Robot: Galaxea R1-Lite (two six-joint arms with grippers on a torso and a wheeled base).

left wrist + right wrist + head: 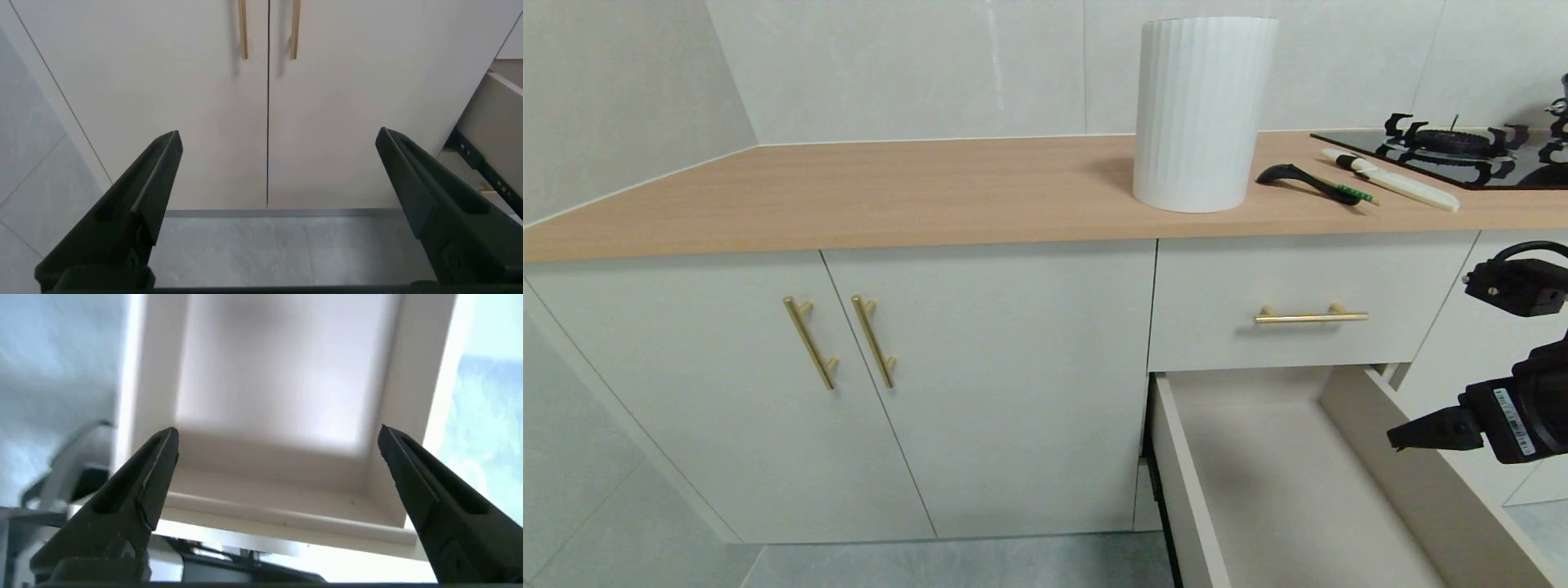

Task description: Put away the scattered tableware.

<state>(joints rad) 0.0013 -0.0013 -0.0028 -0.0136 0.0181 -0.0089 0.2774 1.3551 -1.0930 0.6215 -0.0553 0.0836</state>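
Nearest the camera, at the lower right of the head view, the pulled-out lower drawer (pixel 1290 490) stands open with its pale floor bare. The right gripper (pixel 274 449) hangs above its right wall, fingers spread wide and holding nothing. The left gripper (pixel 278 151) is likewise spread wide and unloaded, facing the double cabinet doors (pixel 163 98) low down by the grey floor. Above the open drawer sits a closed drawer (pixel 1225 302) with a gold bar handle (pixel 1311 315). On the wooden countertop (pixel 890 196), at the upper right of the frame, the tableware lies together — a black spoon (pixel 1303 181), a thin stick-like utensil with green bands (pixel 1356 193) and a white knife (pixel 1401 184) — just right of a tall white ribbed canister (pixel 1203 114). Farthest back at the right edge is a black gas hob (pixel 1454 155).
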